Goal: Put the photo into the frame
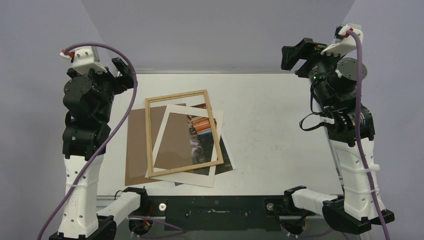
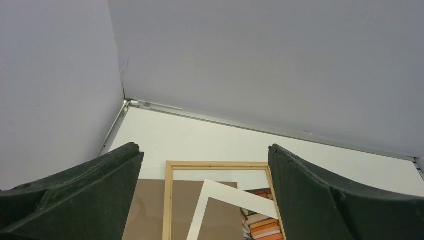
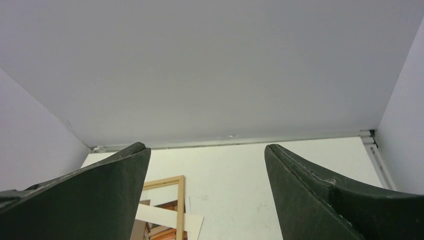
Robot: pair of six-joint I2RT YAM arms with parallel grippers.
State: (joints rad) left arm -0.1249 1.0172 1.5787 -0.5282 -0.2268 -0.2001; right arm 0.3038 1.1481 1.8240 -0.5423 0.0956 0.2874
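Both stand wide and empty, left gripper (image 2: 205, 155) and right gripper (image 3: 207, 150) raised clear for access. The photo (image 1: 197, 137) lies on the surface (image 1: 280, 140) under the mat (image 1: 200, 177) and the tilted frame (image 1: 148, 135) — unassembled.

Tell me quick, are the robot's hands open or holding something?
Left gripper: open, holding nothing.
Right gripper: open, holding nothing.

White mat (image 1: 192, 176) tilted atop brown backing board (image 1: 137, 145), both lying on white table (image 1: 280, 135).
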